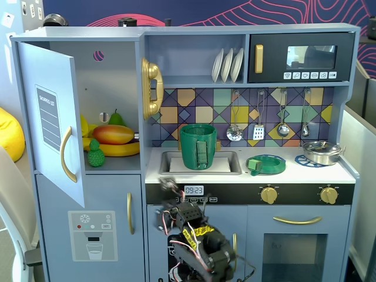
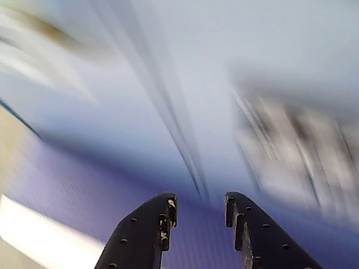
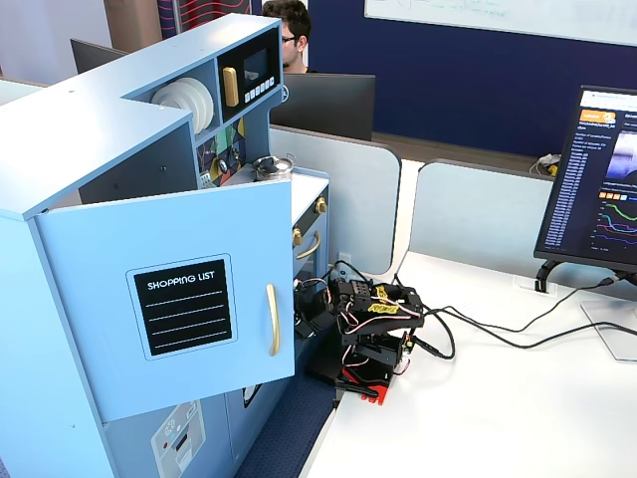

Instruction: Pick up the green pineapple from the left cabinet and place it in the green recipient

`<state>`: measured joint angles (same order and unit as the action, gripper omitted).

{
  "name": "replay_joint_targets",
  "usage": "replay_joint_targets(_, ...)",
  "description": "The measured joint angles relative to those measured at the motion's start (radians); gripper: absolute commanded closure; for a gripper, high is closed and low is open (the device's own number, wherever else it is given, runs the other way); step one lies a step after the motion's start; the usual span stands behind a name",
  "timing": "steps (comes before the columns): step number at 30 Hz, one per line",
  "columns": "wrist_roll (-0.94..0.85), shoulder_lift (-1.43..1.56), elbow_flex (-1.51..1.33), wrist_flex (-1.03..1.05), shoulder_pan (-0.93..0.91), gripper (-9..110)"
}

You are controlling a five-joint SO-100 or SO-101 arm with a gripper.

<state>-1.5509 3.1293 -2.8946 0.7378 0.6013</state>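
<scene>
The green pineapple (image 1: 96, 154) stands on the shelf of the left cabinet (image 1: 111, 76), in front of a mango and a banana. The cabinet's door (image 1: 53, 123) with the shopping-list label hangs open; it also shows in a fixed view (image 3: 189, 299). The green recipient (image 1: 198, 147), a tall dark green pot, stands in the sink. My arm (image 1: 194, 238) is folded low in front of the kitchen. My gripper (image 1: 168, 185) points at the counter front, well below and right of the pineapple. In the blurred wrist view the gripper (image 2: 200, 204) is open and empty.
A mango (image 1: 113, 134), a banana and a pear (image 1: 116, 117) share the shelf. A flat green dish (image 1: 265, 164) and a small steel pan (image 1: 321, 151) sit on the counter. The black microwave (image 1: 302, 57) is at the upper right. Cables (image 3: 478, 329) trail across the white desk.
</scene>
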Motion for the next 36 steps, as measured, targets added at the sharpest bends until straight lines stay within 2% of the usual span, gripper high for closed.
replay_joint_targets(4,-0.091,-0.078,0.121,-0.156,0.176,101)
replay_joint_targets(7,-0.075,-0.184,0.227,-0.279,0.267,98)
replay_joint_targets(10,-0.074,-0.284,0.331,-0.347,0.305,88)
replay_joint_targets(19,-0.083,-0.500,0.433,-0.537,0.255,67)
replay_joint_targets(31,-0.117,-0.735,0.514,-0.793,0.181,61)
replay_joint_targets(36,-0.117,-0.881,0.606,-0.876,0.164,62)
